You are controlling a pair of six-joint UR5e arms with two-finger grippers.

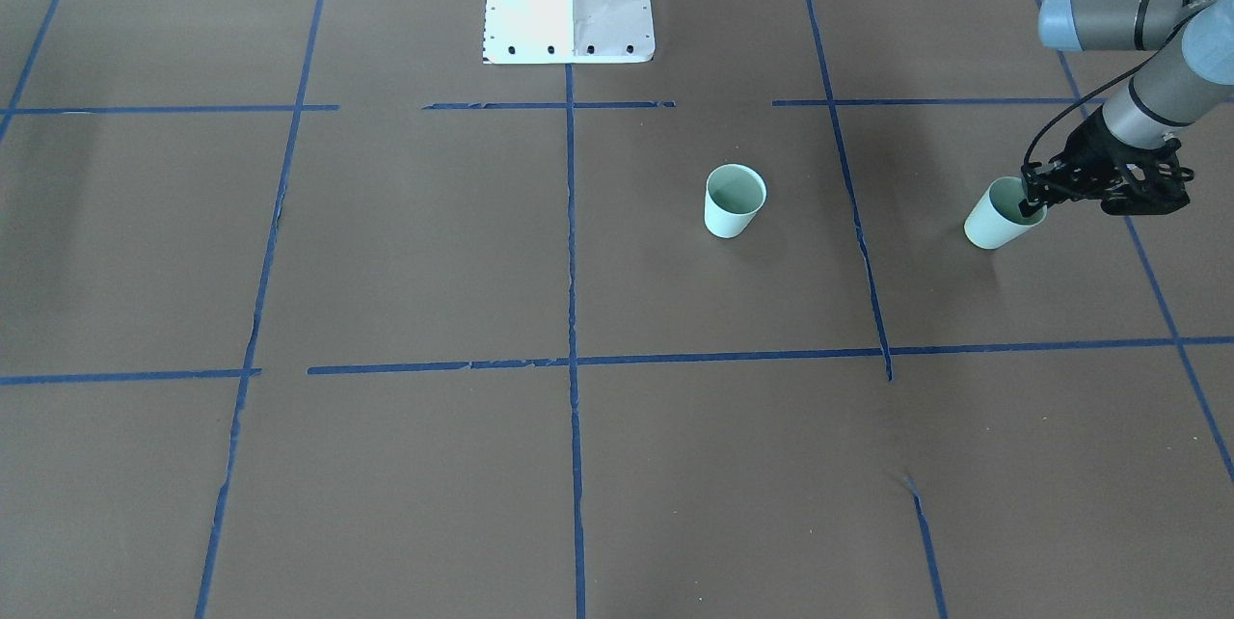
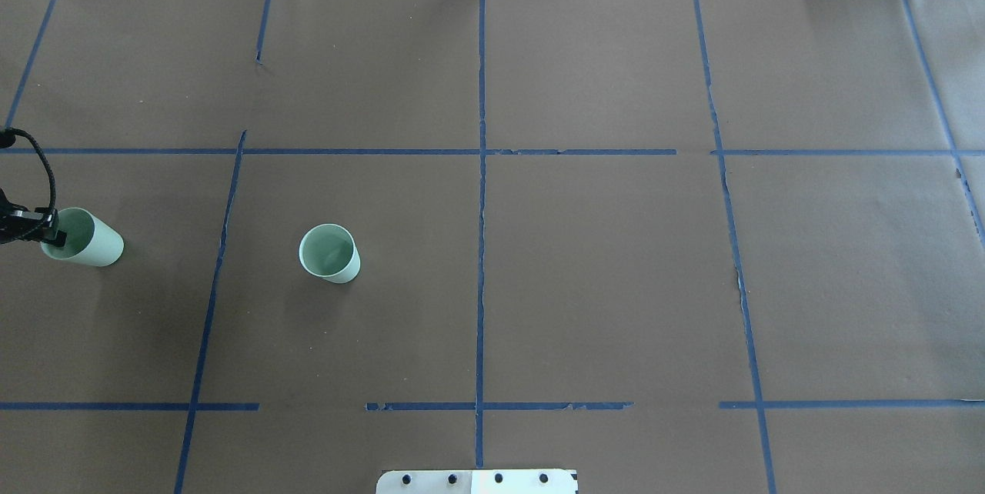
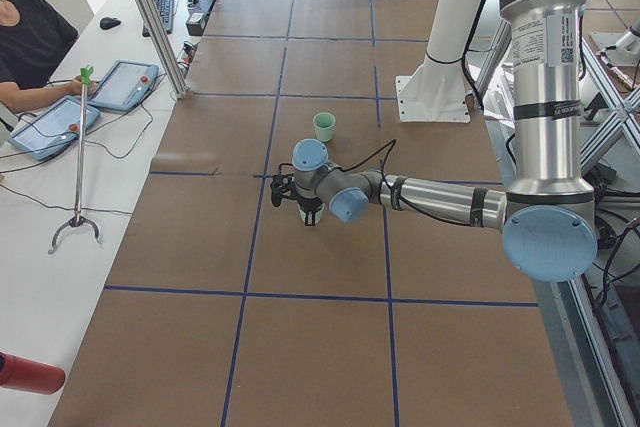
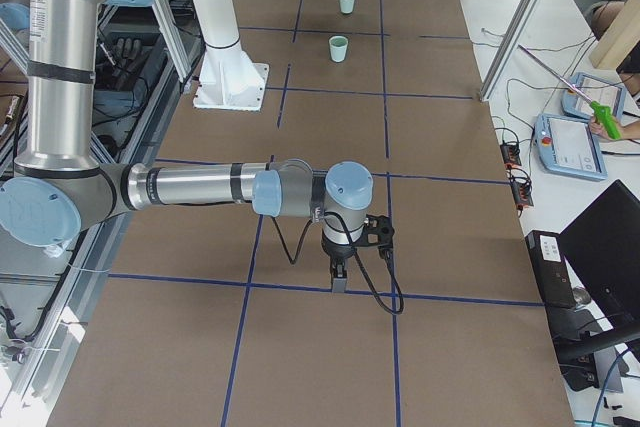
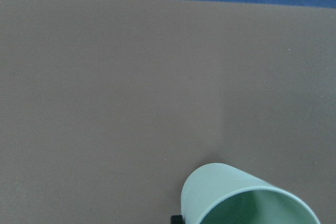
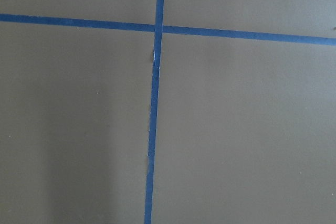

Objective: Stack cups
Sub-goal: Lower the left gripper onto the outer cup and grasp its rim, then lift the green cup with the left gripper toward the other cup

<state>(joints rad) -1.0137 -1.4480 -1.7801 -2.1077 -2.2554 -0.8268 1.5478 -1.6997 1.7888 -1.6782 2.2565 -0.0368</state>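
Two pale mint-green cups are in view. One cup (image 1: 733,204) stands upright and alone on the brown table, also seen in the overhead view (image 2: 329,253). My left gripper (image 1: 1036,200) is shut on the rim of the other cup (image 1: 993,222), one finger inside it, and holds it upright at the table's left end (image 2: 85,240). That cup's rim fills the bottom of the left wrist view (image 5: 247,200). My right gripper (image 4: 340,282) shows only in the exterior right view, pointing down over the table far from both cups. I cannot tell whether it is open or shut.
The brown paper table (image 2: 600,263) carries a grid of blue tape lines (image 2: 481,171). The robot's white base plate (image 1: 569,12) sits at the near middle edge. Operators, tablets and a grabber stick (image 3: 80,157) are on a side table beyond the far edge.
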